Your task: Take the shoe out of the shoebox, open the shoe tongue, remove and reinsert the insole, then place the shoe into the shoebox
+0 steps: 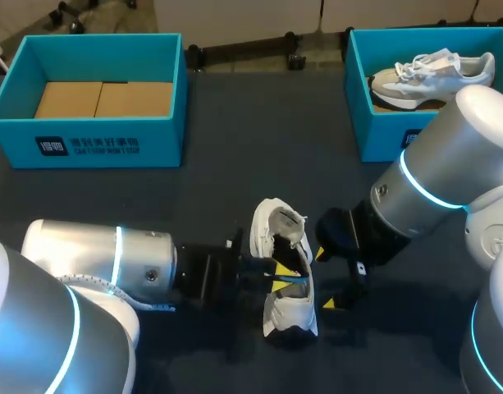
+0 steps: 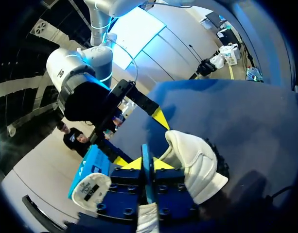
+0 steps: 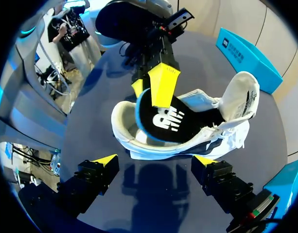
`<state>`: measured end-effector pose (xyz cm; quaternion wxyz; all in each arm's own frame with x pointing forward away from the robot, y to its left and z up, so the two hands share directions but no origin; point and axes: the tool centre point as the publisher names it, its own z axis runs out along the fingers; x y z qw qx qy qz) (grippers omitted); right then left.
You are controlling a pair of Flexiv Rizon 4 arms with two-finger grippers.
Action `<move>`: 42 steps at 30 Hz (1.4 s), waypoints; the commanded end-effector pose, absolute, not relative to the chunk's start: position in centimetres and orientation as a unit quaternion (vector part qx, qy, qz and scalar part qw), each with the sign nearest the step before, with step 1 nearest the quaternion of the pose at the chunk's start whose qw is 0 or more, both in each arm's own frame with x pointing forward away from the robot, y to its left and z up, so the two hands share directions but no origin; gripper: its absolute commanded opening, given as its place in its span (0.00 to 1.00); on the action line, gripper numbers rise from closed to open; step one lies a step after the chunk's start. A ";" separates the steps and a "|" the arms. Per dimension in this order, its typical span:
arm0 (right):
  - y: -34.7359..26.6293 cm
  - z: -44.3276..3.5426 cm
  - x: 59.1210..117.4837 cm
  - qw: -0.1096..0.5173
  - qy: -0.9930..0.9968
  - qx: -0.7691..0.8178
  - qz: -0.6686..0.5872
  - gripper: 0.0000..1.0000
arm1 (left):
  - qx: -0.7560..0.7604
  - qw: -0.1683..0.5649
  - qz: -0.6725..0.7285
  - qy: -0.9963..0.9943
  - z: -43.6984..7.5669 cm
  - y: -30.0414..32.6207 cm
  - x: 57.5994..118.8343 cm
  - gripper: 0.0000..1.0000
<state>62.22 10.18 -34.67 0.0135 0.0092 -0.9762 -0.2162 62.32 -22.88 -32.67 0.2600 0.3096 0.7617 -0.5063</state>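
Dark table (image 1: 235, 164) fills the head view, with a teal box (image 1: 95, 148) at upper left and a second teal box (image 1: 382, 139) at upper right holding another shoe (image 1: 432, 74). A white shoe (image 1: 290, 314) lies at lower centre, outside both boxes. The right gripper (image 1: 324, 279) stands just right of it, fingers apart and touching nothing, likely ready to steady it. The left gripper (image 1: 277, 276), entering from the left, is pinched on the black insole (image 3: 166, 121), apparently working it in or out.
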 end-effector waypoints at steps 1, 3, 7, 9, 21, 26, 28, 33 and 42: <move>10.3 -34.7 62.1 0.012 -0.976 0.008 -0.215 1.00 | 0.312 0.255 -0.495 0.770 -33.4 -23.8 63.0 0.00; 10.3 -34.7 62.1 0.012 -0.976 0.008 -0.215 1.00 | 0.313 0.255 -0.487 0.774 -33.8 -23.9 63.2 0.00; 10.3 -34.7 62.1 0.012 -0.976 0.008 -0.215 1.00 | 0.312 0.258 -0.475 0.781 -34.3 -23.9 63.6 0.00; 10.3 -34.7 62.1 0.012 -0.976 0.008 -0.215 1.00 | 0.311 0.259 -0.473 0.782 -34.5 -23.9 63.7 0.00; 10.3 -34.7 62.1 0.012 -0.976 0.008 -0.215 1.00 | 0.319 0.218 -0.489 0.782 -32.7 -23.3 62.3 0.44; 10.3 -34.7 62.1 0.012 -0.976 0.008 -0.215 1.00 | 0.332 0.210 -0.479 0.785 -31.8 -22.9 61.9 0.46; 10.4 -34.6 62.1 0.013 -0.976 0.014 -0.216 1.00 | 0.337 0.204 -0.473 0.788 -31.4 -22.7 61.7 0.47; 9.6 -33.6 62.2 0.019 -0.972 0.014 -0.232 1.00 | 0.344 0.199 -0.461 0.793 -31.0 -22.0 61.6 0.45; 4.8 -31.4 63.6 0.022 -0.970 0.007 -0.240 1.00 | 0.373 0.152 -0.441 0.802 -29.8 -21.2 61.9 0.43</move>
